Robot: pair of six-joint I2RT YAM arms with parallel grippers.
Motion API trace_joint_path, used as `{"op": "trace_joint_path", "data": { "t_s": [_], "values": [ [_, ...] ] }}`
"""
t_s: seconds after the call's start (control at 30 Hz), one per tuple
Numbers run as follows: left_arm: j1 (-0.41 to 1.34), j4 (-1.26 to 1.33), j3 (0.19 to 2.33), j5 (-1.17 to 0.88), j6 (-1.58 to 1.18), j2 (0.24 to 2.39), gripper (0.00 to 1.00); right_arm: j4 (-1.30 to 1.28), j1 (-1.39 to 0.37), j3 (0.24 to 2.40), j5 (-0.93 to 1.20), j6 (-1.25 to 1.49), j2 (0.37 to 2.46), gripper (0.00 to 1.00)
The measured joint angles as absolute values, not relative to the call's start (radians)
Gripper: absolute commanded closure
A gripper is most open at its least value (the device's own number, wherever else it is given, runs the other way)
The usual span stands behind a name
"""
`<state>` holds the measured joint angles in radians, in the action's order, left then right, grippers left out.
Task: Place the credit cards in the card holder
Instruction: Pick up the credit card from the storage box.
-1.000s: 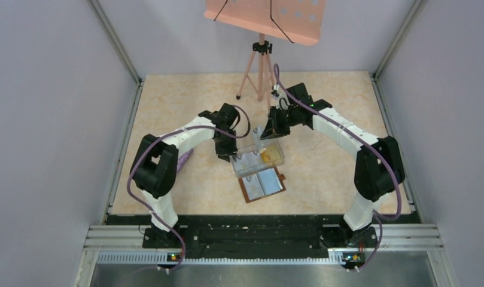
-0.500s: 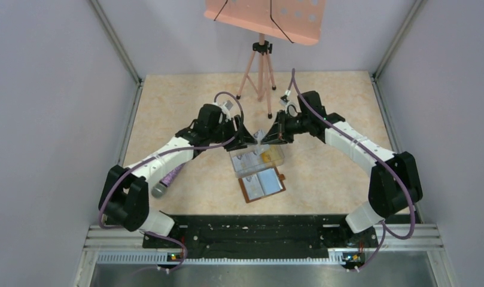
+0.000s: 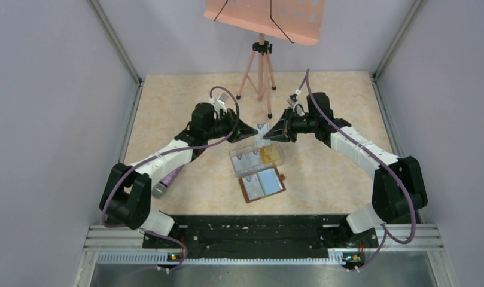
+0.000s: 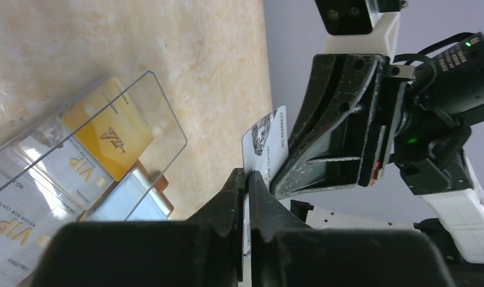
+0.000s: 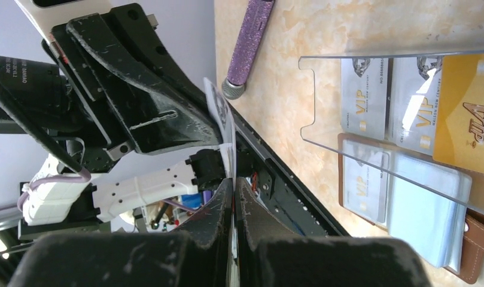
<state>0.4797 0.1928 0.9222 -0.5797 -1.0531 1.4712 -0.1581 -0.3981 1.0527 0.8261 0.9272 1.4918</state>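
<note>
Overhead view: two robot arms lean in from L and R and meet tip to tip above the ctr of a beige tabletop (image 3: 179, 95). Btwn them, in mid-air, is one whitish credit card (image 3: 262, 133), its broad face showing and roughly upright.

The left jaws are narrow and pinch one edge of that card (image 4: 266, 140). The right jaws are clamped on the opposite edge (image 5: 217, 110), so both arms grip it at once.

Just below sits a clear plastic box (image 3: 257, 156) w/ more credit cards lying flat inside: whitish ones (image 5: 362, 98) and an orange-yellow one (image 5: 469, 113).

The card holder (image 3: 263, 184), a brown wallet, lies open on the tabletop touching the box's near side. One whitish card appears to sit in a clear pocket already (image 5: 365, 185).

Step in hand, prob.: an arm-to-arm handover of one card; which arm gives, I cannot tell. Most cards are not yet in the holder.

Next move likely needs one pair of jaws to release. The other arm then lowers the card to the wallet and slides an edge into a pocket, w/o shoving the light wallet.
</note>
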Motion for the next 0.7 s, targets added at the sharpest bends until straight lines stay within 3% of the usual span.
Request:
{"op": "trace_joint_path", "data": {
  "t_s": [0.13, 0.2, 0.3, 0.43, 0.53, 0.63, 0.7],
  "values": [
    [0.476, 0.236, 0.916, -0.59, -1.074, 1.471, 0.99, -0.137, -0.386, 1.04, 0.838, 0.948, 1.491, 1.0],
    [0.475, 0.245, 0.915, -0.594, -1.079, 1.472, 0.83, -0.129, -0.384, 1.04, 0.843, 0.951, 1.491, 1.0],
    [0.472, 0.257, 0.915, -0.609, -1.083, 1.483, 0.72, -0.11, -0.382, 1.04, 0.864, 0.955, 1.492, 1.0],
    [0.473, 0.273, 0.915, -0.638, -1.098, 1.501, 0.71, -0.093, -0.384, 1.04, 0.895, 0.957, 1.496, 1.0],
    [0.473, 0.287, 0.915, -0.646, -1.104, 1.503, 0.77, -0.081, -0.384, 1.04, 0.909, 0.966, 1.497, 1.0],
    [0.47, 0.318, 0.915, -0.651, -1.116, 1.504, 0.63, -0.068, -0.383, 1.04, 0.926, 0.978, 1.5, 1.0],
    [0.471, 0.341, 0.915, -0.671, -1.129, 1.507, 0.6, -0.038, -0.384, 1.04, 0.937, 0.995, 1.502, 1.0]
  ]
}}
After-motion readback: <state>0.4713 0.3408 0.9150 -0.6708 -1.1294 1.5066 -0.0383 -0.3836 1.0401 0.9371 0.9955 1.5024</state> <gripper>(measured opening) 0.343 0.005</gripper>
